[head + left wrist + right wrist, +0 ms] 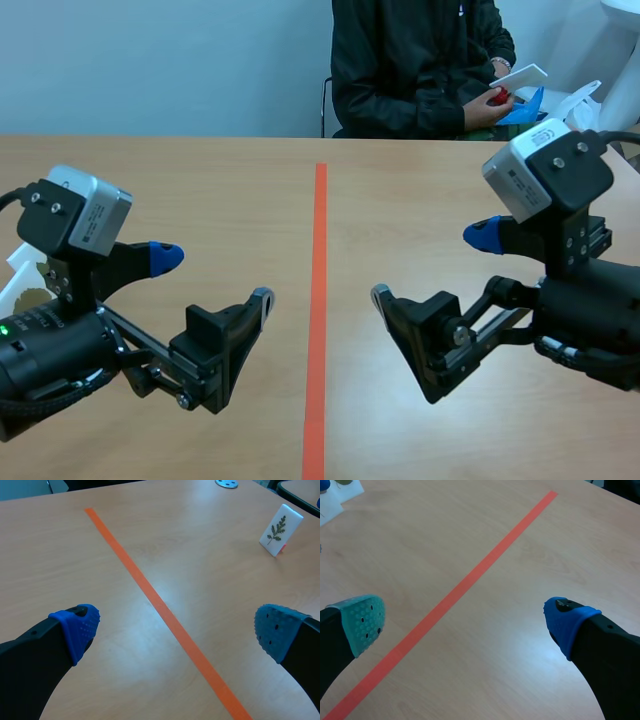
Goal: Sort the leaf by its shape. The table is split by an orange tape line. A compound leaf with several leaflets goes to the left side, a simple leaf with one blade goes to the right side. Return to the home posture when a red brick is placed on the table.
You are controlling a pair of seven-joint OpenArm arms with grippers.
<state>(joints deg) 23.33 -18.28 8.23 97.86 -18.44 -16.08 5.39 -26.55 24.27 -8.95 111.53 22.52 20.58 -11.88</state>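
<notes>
A white card with a fern-like compound leaf [280, 529] stands tilted on the table, well ahead of my left gripper [175, 629] and on the far side of the orange tape line [150, 592]. This gripper [213, 277] is open and empty, low on the left half of the table. My right gripper [432, 264] is also open and empty, on the right half; in its wrist view [465, 620] only bare table and the tape line [470, 582] lie under it. The scene view hides the leaf card. No red brick lies on the table.
A person sits across the table holding a white card [522, 77] and a small red thing [497, 97]. More white cards [339, 491] lie at the table's left edge, also seen behind my left arm [20, 272]. A grey disc [227, 483] lies far off.
</notes>
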